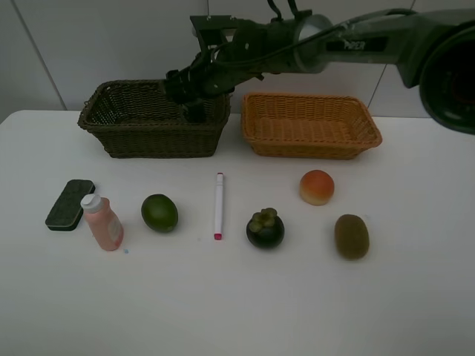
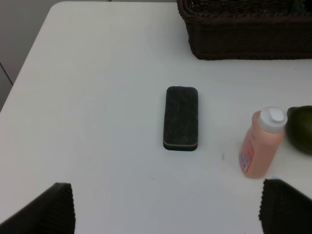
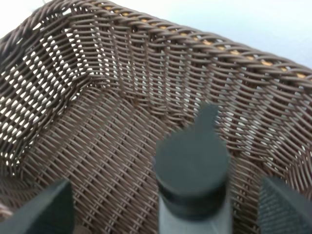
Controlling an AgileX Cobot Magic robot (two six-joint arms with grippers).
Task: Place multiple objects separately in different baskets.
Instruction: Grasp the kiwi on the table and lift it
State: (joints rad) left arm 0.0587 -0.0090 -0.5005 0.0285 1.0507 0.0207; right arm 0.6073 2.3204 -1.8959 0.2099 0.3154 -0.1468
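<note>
My right gripper (image 1: 194,104) reaches across into the dark brown basket (image 1: 111,130). The right wrist view shows its jaws open (image 3: 169,204), with the dark green pump bottle (image 3: 192,165) upright between them and gaps on both sides. My left gripper (image 2: 166,207) hangs wide open above the table, short of the dark eraser (image 2: 182,118) and the pink bottle (image 2: 261,144). In a row on the table lie the eraser (image 1: 70,204), pink bottle (image 1: 102,222), green fruit (image 1: 159,213), marker (image 1: 219,205), mangosteen (image 1: 265,228), peach (image 1: 317,187) and kiwi (image 1: 351,236).
The orange-tan basket (image 1: 312,126) stands right of the dark one, with nothing showing inside. The right arm (image 1: 356,44) spans the back of the table above both baskets. A white wall rises behind.
</note>
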